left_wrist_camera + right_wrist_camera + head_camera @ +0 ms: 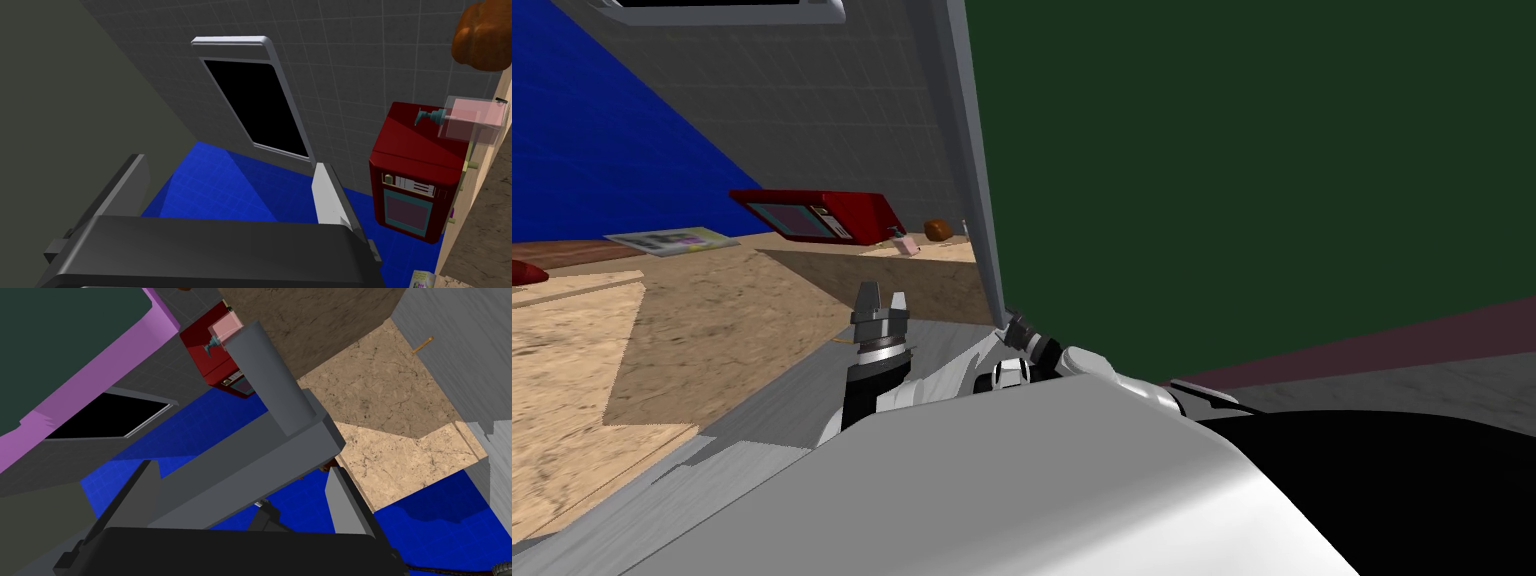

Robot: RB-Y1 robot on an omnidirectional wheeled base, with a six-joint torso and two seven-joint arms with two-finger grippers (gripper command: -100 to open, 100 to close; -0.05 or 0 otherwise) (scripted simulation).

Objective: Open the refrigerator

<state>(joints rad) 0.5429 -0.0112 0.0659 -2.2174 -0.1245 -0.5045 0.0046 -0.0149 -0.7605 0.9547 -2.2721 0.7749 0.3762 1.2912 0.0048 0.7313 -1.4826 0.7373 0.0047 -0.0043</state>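
Grey tiled wall (812, 110) and a blue tiled surface (225, 190) lie behind everything. The right fingers (345, 503) stand apart, straddling a flat-sided grey bar (300, 438) that bends at a right angle. I take it for the handle of the refrigerator (1252, 160), whose broad dark green front, edged in violet, rises close beside it. Nothing is clamped, and I cannot tell whether either blade touches the bar. The left fingers (327, 200) are spread too, holding nothing, raised above the desk (712, 300).

The blades are thin and smooth and the bar is matte with hard edges, so a pull begun before they close would likely slip off. A grip too near the bend might twist. The door's swing could also catch the left arm, which is near its edge.

The desk is tan and mottled like stone. A boxy red appliance (415, 195) with a glazed panel sits on it, with a clear pink pump bottle (470, 117) near.
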